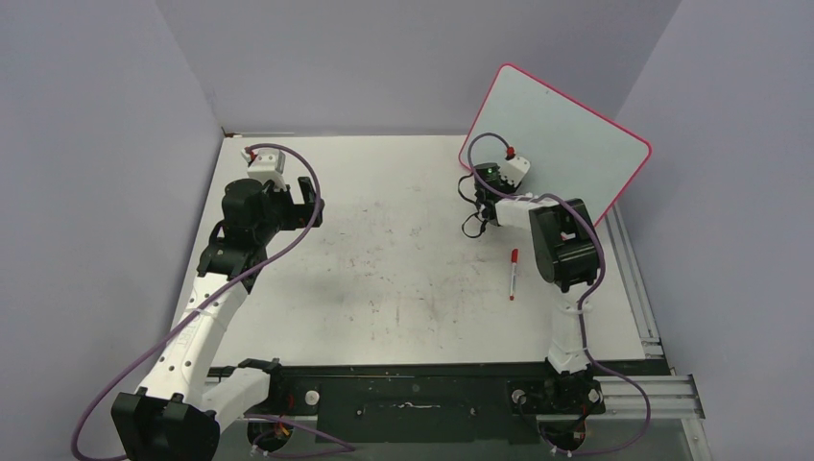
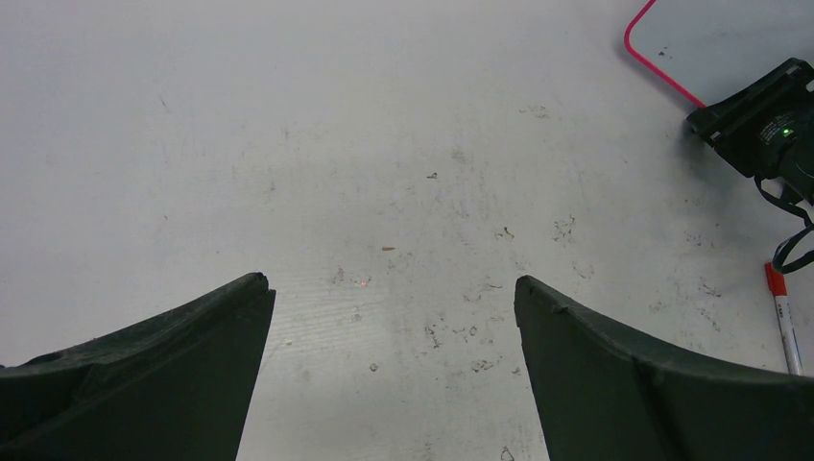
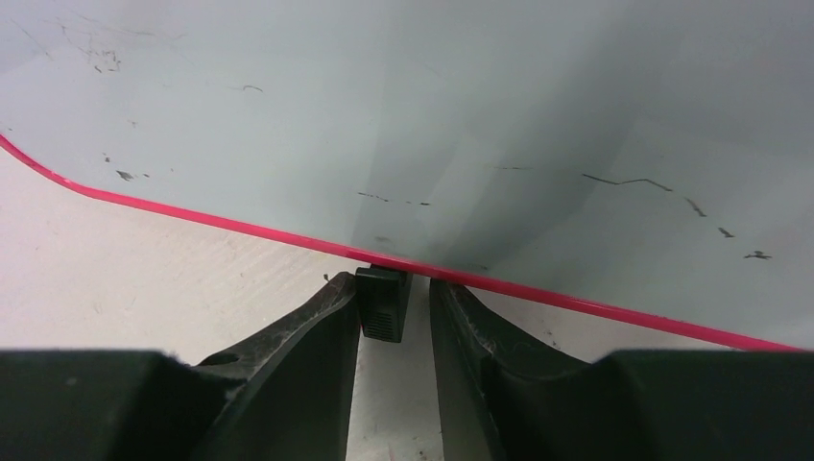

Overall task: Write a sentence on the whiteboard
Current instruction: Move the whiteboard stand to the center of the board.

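The whiteboard, white with a pink-red rim, stands tilted at the table's back right; its face carries only faint dark marks, and no sentence is in view. My right gripper is low at the board's bottom edge, with its jaws narrowly open around a small black foot. The left finger touches the foot and a gap remains on the right. A red-capped marker lies on the table beside the right arm. My left gripper hovers wide open over the table's left half and holds nothing.
The tabletop is scuffed white. Grey walls close in on the left, back and right. The marker and the right gripper's body show at the right edge of the left wrist view. A metal rail runs along the table's right side.
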